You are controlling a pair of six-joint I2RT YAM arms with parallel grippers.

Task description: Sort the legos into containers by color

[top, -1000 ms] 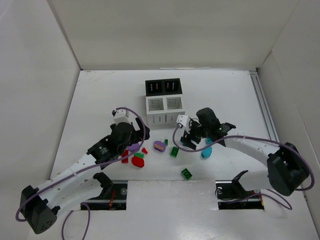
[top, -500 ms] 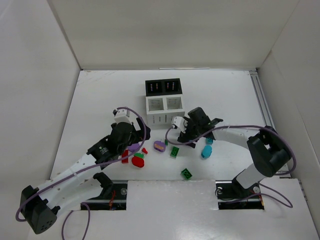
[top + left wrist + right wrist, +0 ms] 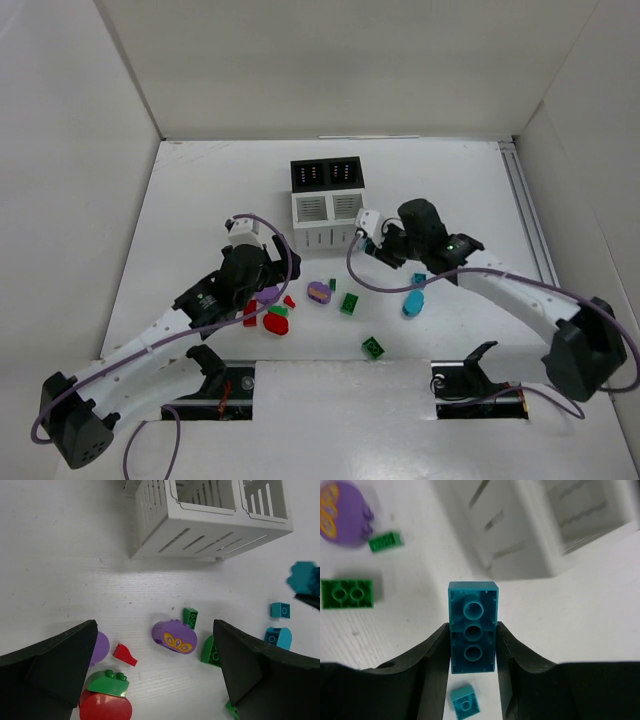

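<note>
My right gripper (image 3: 472,632) is shut on a teal lego brick (image 3: 472,607), held off the table with its hollow underside facing the camera. It hangs just in front of the white containers (image 3: 560,530). From above, the right gripper (image 3: 385,245) is beside the right front corner of the four-compartment containers (image 3: 328,205). My left gripper (image 3: 155,670) is open over loose legos: a purple rounded piece (image 3: 175,636), a small red piece (image 3: 124,654) and a green piece (image 3: 107,682) on a red one (image 3: 105,707).
More legos lie on the table: a green brick (image 3: 348,303), another green piece (image 3: 373,347), a cyan rounded piece (image 3: 412,303) and a small teal cube (image 3: 418,280). White walls enclose the table, and a rail (image 3: 530,220) runs along its right side.
The right gripper has shut on the teal brick and lifted it back toward the white containers. The left arm has not moved.
</note>
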